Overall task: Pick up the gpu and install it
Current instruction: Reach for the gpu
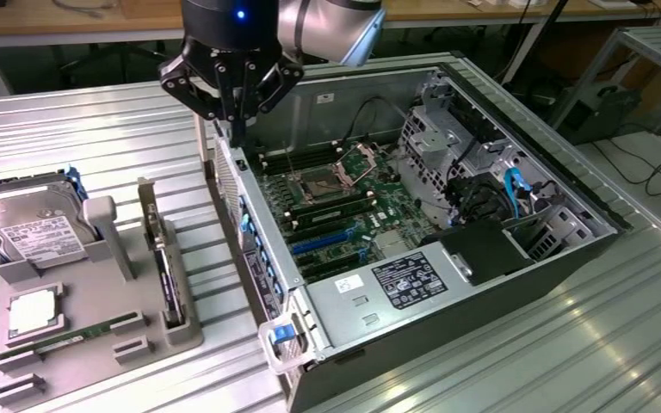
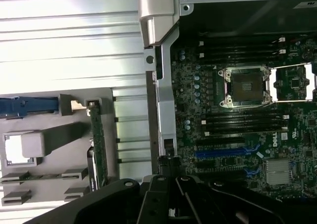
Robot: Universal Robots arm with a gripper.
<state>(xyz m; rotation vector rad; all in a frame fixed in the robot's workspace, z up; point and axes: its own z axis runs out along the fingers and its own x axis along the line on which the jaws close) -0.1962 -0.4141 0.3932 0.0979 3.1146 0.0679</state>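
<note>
The black gripper (image 1: 234, 119) hangs with its fingers pressed tight together, nothing visible between them, their tip just above the rear wall of the open black-and-silver metal computer case (image 1: 252, 219) that lies on its side on the ribbed silvery metal table (image 1: 101, 138). The gpu (image 1: 171, 280), a thin flat dark card, stands on edge in a slot of the flat grey plastic parts tray (image 1: 101, 292), to the exterior view's left of the case and well apart from the gripper. In the wrist view the gpu (image 2: 97, 144) shows as a narrow dark strip with a small pale metal piece at one end; its fan face cannot be made out. The same tray carries a silver boxy hard drive with a white label (image 1: 32, 232) and a narrow green memory stick (image 1: 66, 335).
</note>
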